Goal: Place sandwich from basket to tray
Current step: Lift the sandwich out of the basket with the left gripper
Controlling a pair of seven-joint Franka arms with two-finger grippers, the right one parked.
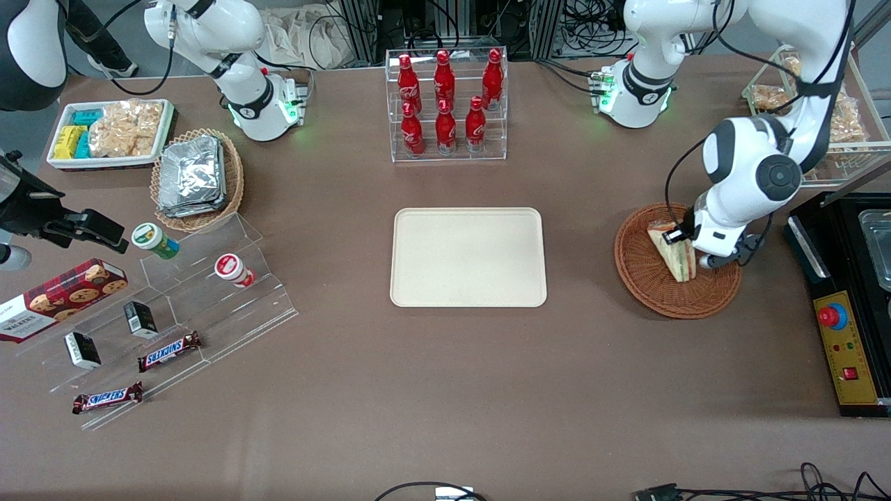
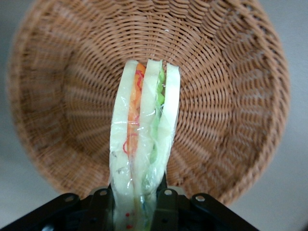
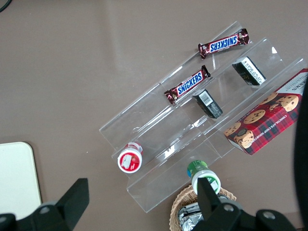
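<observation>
End effector (image 2: 137, 204) is clenched on the sandwich (image 2: 144, 139), fingers (image 2: 166, 204) pressing the wrapped bread from both flat sides at one end of the wedge. Sandwich sits over the basket (image 1: 651, 278), which is on the tabletop toward the working arm's end, well apart from the tray (image 1: 468, 257) at the tabletop's middle. Can't tell if the sandwich rests on the weave or is just lifted off it.

Handling, judged: light, soft bread, squashes easily; clear wrap looks slippery, so grip on the flat faces, firm but not crushing. Filling could shift if pinched hard.

Views: wrist view shows the layers, orange-red and green filling, and the fingers on the wrap; tray isn't visible there. Front view shows basket-to-tray layout, but the arm (image 1: 745, 181) covers part of the sandwich (image 1: 672, 254) and hides the grip.
</observation>
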